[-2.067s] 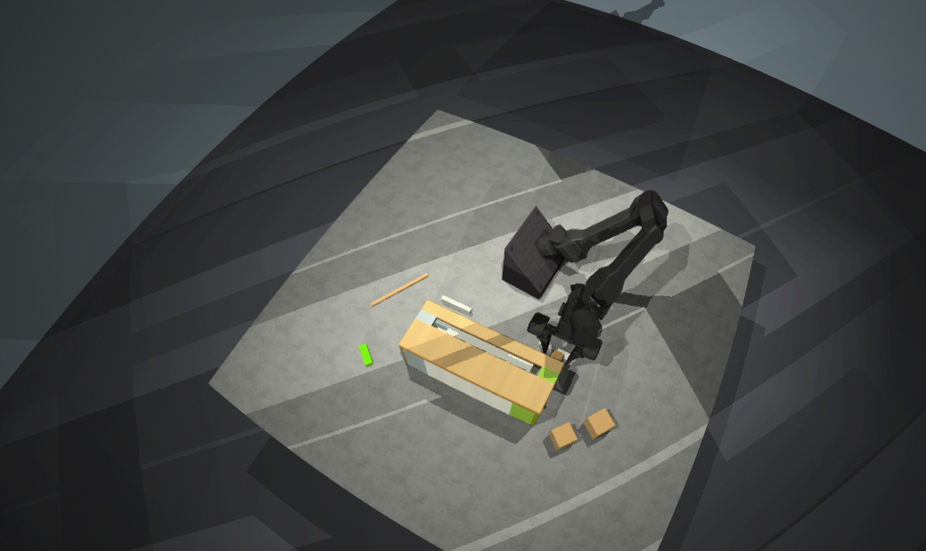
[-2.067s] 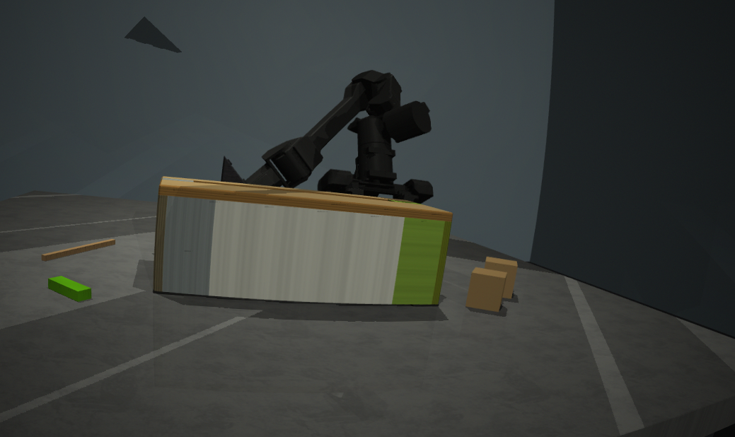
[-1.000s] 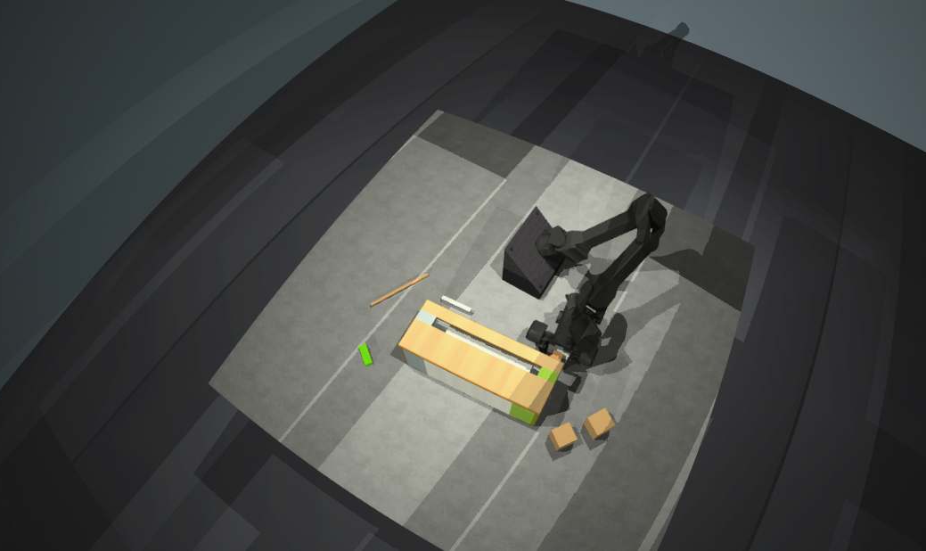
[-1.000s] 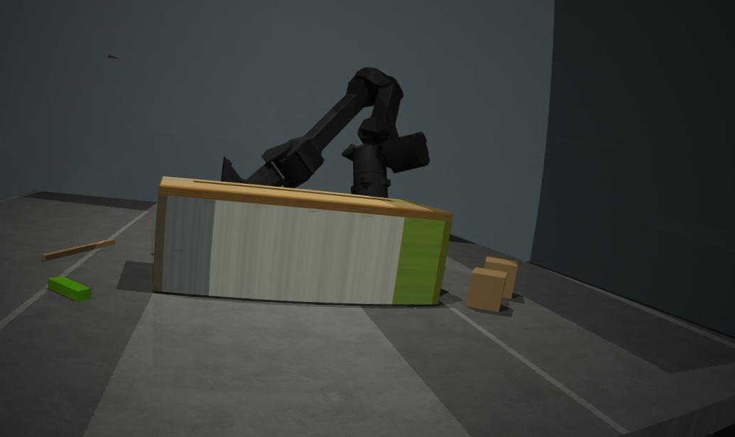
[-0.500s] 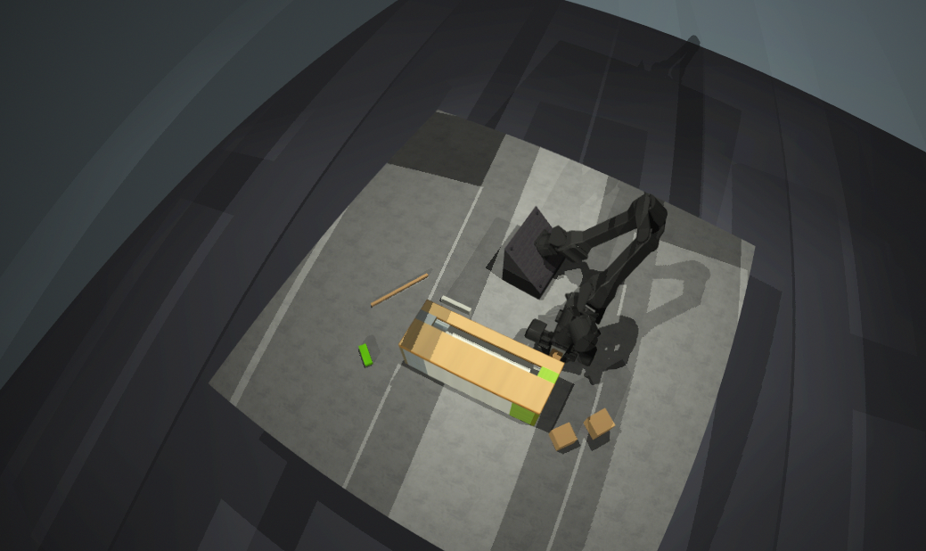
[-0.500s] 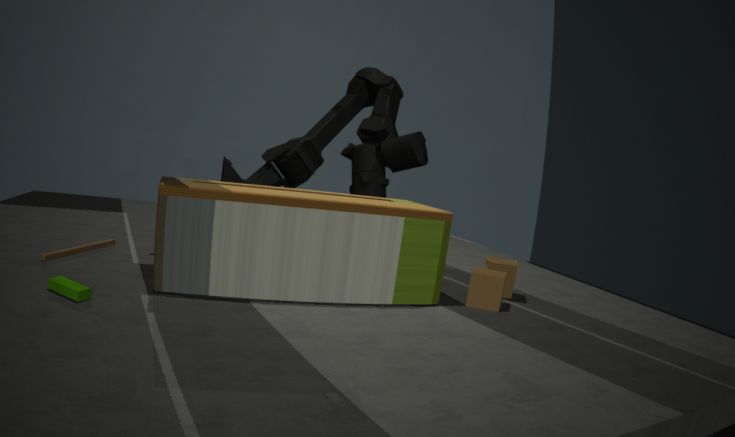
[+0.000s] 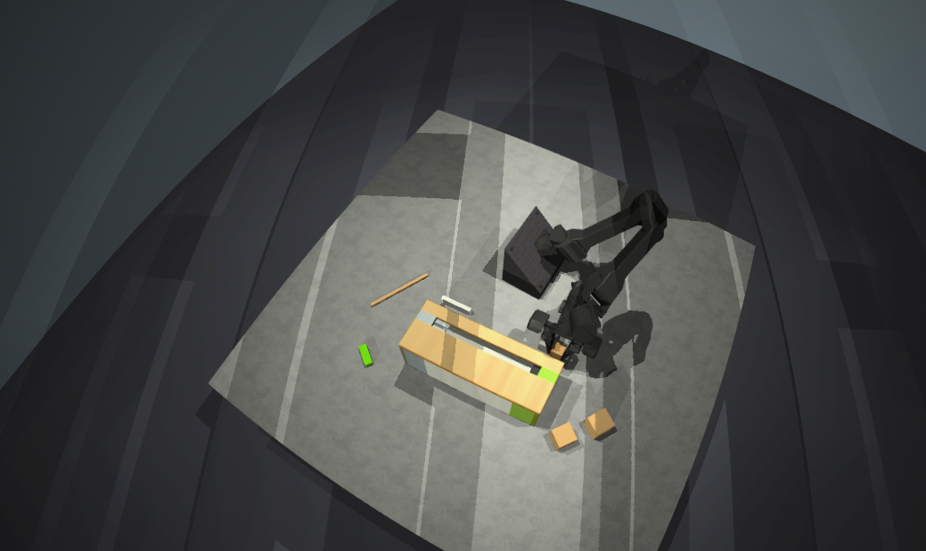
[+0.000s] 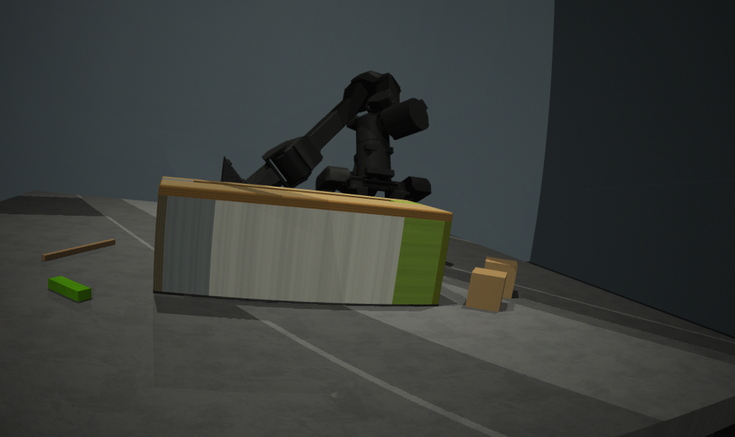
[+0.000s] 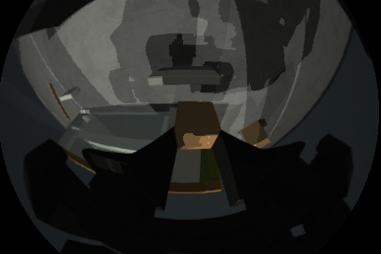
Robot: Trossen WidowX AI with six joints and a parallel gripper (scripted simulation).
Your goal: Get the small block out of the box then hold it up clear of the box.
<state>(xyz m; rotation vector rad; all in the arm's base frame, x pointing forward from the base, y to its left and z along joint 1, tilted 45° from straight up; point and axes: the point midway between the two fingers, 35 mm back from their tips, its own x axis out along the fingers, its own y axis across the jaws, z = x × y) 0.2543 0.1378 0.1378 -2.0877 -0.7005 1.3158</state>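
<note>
gripper pinches small block behind the box's green end

the gripper (image 7: 558, 350) (image 8: 373, 191) (image 9: 193, 128) has its fingers closed on the small tan block (image 7: 558, 350) (image 9: 197, 126), one finger at either side of it. the block is outside the box (image 7: 479, 359) (image 8: 305, 254) (image 9: 186, 167), just beside its rear long side, near the green end. the exterior view hides the block behind the box, and whether it is off the table (image 7: 301, 328) (image 8: 206, 374) (image 9: 88, 56) cannot be told.

the box stands upright, with a long slot in its wooden top. the arm (image 7: 610, 229) (image 8: 332, 121) bends over from its dark base (image 7: 520, 270), the gripper reaching downward.

in the wrist view, a grey bar with a pale end (image 9: 183, 77) lies beyond the block. a pale bar (image 7: 456, 305) (image 9: 70, 94) lies behind the box's other end, and a thin wooden stick (image 7: 398, 290) (image 8: 78, 249) (image 9: 59, 101) lies farther out. a green bar (image 7: 365, 355) (image 8: 69, 289) rests on the table, apart from the box. past the green end, two larger tan blocks (image 7: 563, 436) (image 8: 485, 289) stand near each other.
</note>
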